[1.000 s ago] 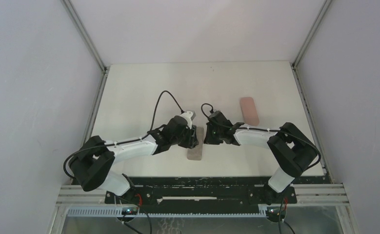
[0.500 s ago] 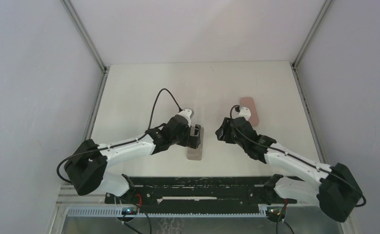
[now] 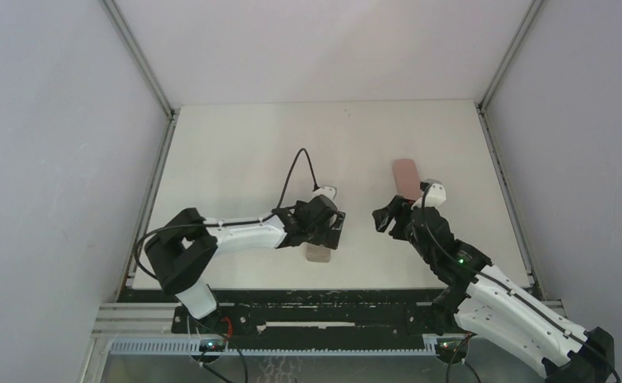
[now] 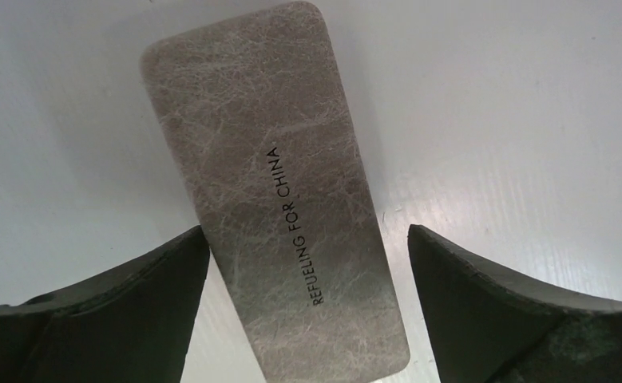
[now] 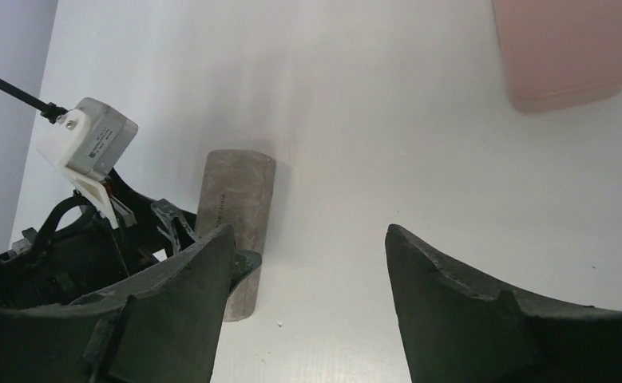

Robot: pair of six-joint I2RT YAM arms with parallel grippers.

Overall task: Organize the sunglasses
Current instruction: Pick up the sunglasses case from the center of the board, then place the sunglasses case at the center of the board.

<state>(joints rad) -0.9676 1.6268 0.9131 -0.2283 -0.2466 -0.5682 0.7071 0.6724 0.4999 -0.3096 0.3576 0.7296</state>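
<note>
White tabletop (image 3: 235,159) sits between pale walls. Nearest the arm bases, the left gripper (image 4: 307,239) stands wide apart astride the grey-brown case (image 4: 275,191), which the arm mostly hides from above. The right gripper (image 5: 309,231) hangs with its fingers parted, holding nothing. Farther back lies the pink case (image 5: 567,48), cropped in the wrist view. The sunglasses show in no view; both cases look shut.

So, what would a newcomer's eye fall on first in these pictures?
The grey-brown case printed REFUELING FOR CHINA lies near the table's front middle, under the open left pincer. A pink case lies farther back on the right, beyond the open right pincer.
</note>
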